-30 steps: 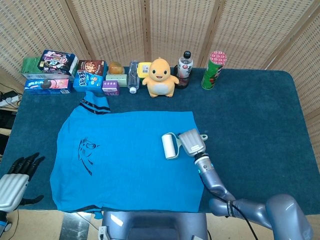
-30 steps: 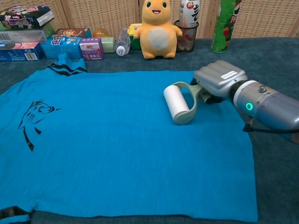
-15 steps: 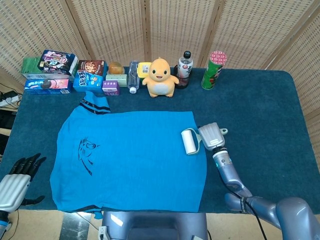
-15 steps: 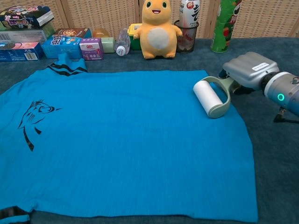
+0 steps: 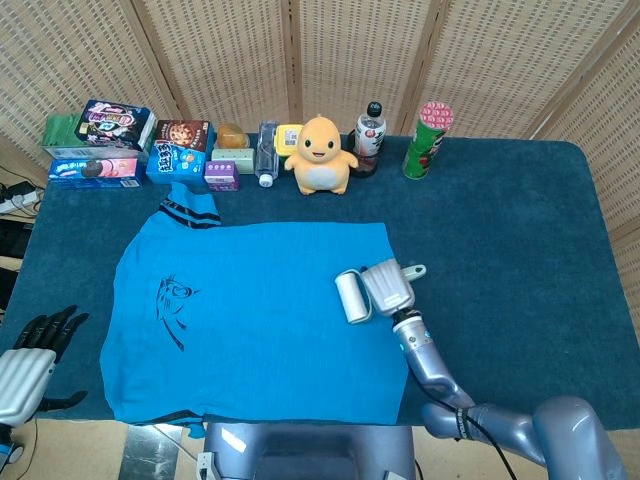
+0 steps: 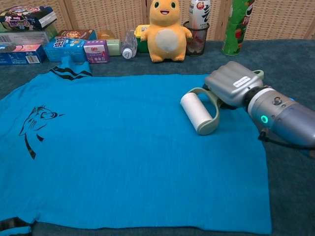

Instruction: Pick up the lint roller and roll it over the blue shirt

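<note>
- One desk [image 5: 520,230] covered in dark blue cloth carries everything; woven cane screens [image 5: 300,60] stand behind it.
- Blue shirt [image 5: 255,320] lies spread flat over the left and middle of the desk, its black-striped sleeve [image 5: 190,210] towards the back and a black cat drawing [image 5: 172,310] near its left side.
- Right hand [image 6: 235,90] has its grey back turned up; it grips the handle of the lint roller, though the fingers are hidden under the hand; it sits at the shirt's right edge.
- Left hand [image 5: 35,355] shows only in the head view, off the desk's front left corner, holding nothing, its dark fingers [image 5: 55,325] stretched and apart.
- Yellow plush toy [image 5: 320,155] stands upright at the back, just behind the shirt.
- Snack boxes [image 5: 100,145] are stacked at the back left corner; a blue biscuit box [image 5: 178,150] stands beside them.
- Green crisp tube [image 5: 428,140] stands upright at the back, right of the toy.
- Drink bottle [image 5: 369,138] with a black cap stands between toy and tube; the chest view shows it standing in a dark cup [image 6: 196,45].
- Lint roller [image 6: 196,113] lies with its white drum on the shirt's right part, its pale green frame looping back to the right hand.
- Clear bottle [image 5: 266,155] lies on its side left of the toy; small purple box [image 5: 221,175] just left of it.
</note>
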`<action>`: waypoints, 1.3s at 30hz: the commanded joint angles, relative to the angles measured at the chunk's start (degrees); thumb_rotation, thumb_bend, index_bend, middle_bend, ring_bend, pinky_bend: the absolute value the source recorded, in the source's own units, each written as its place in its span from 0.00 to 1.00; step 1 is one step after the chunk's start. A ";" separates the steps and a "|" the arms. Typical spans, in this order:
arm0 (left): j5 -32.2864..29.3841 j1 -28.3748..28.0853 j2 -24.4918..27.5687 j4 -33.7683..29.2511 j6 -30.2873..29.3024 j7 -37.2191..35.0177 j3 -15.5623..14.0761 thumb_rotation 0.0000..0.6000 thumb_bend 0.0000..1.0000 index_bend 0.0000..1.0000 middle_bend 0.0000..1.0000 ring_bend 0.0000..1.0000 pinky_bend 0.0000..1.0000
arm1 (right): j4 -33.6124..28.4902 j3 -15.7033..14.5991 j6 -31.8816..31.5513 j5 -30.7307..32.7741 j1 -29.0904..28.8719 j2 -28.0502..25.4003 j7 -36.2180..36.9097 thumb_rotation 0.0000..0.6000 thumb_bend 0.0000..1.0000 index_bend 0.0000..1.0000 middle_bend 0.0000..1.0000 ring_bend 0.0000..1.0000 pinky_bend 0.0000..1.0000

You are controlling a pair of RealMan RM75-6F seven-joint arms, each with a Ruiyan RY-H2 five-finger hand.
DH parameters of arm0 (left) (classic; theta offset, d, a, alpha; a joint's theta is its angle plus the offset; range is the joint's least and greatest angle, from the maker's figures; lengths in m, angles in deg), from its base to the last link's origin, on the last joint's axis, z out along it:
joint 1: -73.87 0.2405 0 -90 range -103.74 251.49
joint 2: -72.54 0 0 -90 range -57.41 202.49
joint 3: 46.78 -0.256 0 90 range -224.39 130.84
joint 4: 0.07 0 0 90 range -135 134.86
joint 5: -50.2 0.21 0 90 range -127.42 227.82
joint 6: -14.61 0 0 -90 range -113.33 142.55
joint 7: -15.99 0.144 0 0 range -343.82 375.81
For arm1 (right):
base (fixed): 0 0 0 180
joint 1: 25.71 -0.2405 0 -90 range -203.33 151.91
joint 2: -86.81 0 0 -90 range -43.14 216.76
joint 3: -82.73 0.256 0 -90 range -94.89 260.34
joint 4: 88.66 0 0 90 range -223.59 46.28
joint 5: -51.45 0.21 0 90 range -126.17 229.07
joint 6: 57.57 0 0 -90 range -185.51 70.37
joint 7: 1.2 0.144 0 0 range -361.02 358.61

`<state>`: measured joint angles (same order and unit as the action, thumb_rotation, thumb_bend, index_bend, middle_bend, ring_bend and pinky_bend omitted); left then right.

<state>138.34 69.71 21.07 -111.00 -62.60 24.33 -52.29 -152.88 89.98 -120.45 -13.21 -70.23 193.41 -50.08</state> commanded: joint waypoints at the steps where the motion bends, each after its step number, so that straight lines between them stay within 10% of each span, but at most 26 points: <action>1: 0.19 0.01 0.14 0.06 -0.05 -0.31 -0.05 1.00 0.09 0.00 0.00 0.00 0.01 | -2.92 1.06 -1.00 1.36 -1.09 2.58 -5.76 1.00 1.00 0.53 0.71 0.83 1.00; 23: 1.29 0.34 0.87 0.29 -0.79 -1.86 -0.26 1.00 0.09 0.00 0.00 0.00 0.01 | -8.23 -0.26 -5.12 1.08 -1.81 9.18 -20.11 1.00 1.00 0.53 0.72 0.83 1.00; 39: 1.86 0.50 0.78 0.12 -0.90 -1.42 -0.47 1.00 0.09 0.00 0.00 0.00 0.01 | 0.95 -3.26 -6.06 -5.42 1.67 4.57 -11.59 1.00 1.00 0.53 0.72 0.83 1.00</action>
<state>140.18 70.19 21.86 -110.86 -63.48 22.87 -52.74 -152.69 86.95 -126.53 -18.14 -69.03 198.64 -62.43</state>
